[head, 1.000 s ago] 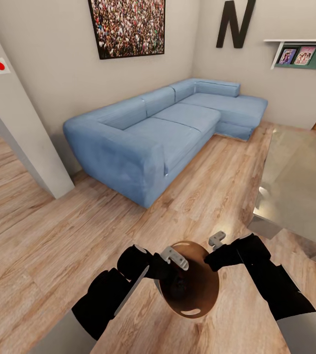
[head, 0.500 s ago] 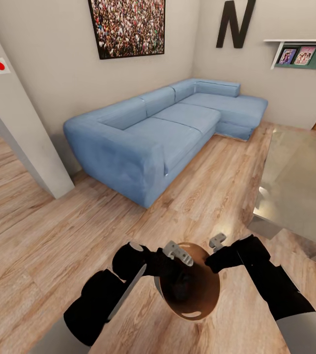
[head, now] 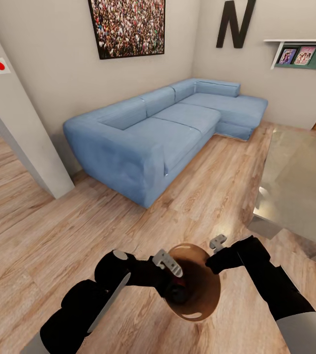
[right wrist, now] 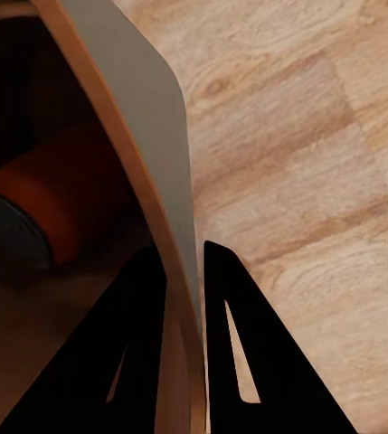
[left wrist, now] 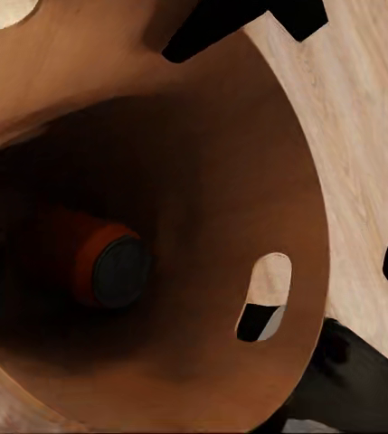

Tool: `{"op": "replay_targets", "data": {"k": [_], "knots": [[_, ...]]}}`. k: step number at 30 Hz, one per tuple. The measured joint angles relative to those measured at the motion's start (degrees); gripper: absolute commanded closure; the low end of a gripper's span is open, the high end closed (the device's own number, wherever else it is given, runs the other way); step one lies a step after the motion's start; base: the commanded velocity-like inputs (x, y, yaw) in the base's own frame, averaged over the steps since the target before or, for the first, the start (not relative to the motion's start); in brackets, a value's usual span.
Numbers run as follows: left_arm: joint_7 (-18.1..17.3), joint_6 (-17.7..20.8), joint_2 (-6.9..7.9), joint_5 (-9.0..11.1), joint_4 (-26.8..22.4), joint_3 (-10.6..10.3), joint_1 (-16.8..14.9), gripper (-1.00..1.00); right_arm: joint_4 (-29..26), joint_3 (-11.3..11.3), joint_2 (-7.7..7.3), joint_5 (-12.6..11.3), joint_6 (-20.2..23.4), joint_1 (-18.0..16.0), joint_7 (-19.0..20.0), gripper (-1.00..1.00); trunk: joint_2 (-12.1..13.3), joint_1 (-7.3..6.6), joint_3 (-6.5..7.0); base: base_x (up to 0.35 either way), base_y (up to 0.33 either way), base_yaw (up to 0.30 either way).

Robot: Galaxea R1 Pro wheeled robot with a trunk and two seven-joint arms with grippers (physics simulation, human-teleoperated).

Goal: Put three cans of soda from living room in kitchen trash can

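The round bin with orange-brown inside (head: 197,287) is pinched at its rim by the right gripper's fingers (right wrist: 186,362). An orange soda can (left wrist: 99,258) lies inside. The left gripper's (head: 170,275) finger spread is wide. Beyond stands a light blue corner sofa (head: 162,128).

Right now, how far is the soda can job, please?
Done: one orange can lies inside the trash can. In hand: the right gripper pinches the bin's rim; the left gripper is at the bin's mouth. Left: any other cans are unseen, and the bin stands by the sofa, not in the kitchen.
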Motion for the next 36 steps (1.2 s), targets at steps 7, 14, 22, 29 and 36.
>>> {"op": "replay_targets", "data": {"k": [7,14,22,29,36], "knots": [[-4.5,-0.1,4.77,-4.3,-0.2,10.6,0.3,-1.0,0.0,-0.1,-0.2,-1.8,0.9,0.0,0.1,1.0,0.0,0.0,0.0,0.0,0.0,0.0],[-10.6,-8.0,6.95,-4.3,-0.1,27.5,3.1,-1.0,0.6,-0.6,-0.9,-1.0,0.5,0.1,0.0,1.0,0.0,0.0,0.0,0.0,0.0,0.0],[-15.1,-15.9,7.29,-4.8,1.5,41.0,6.4,-1.0,1.5,-4.3,-5.31,0.4,-0.1,0.2,0.3,1.0,0.0,0.0,0.0,0.0,0.0,0.0],[-15.1,-26.9,7.31,-5.1,8.2,42.1,10.4,-1.0,1.8,-10.0,-9.01,-1.3,0.8,0.5,0.9,1.0,0.0,0.0,0.0,0.0,0.0,0.0],[-14.9,-40.5,7.34,-5.1,21.4,42.3,11.2,-1.0,5.7,-19.8,-15.38,-0.1,0.2,0.7,1.1,1.0,0.0,0.0,0.0,0.0,0.0,0.0]]}}
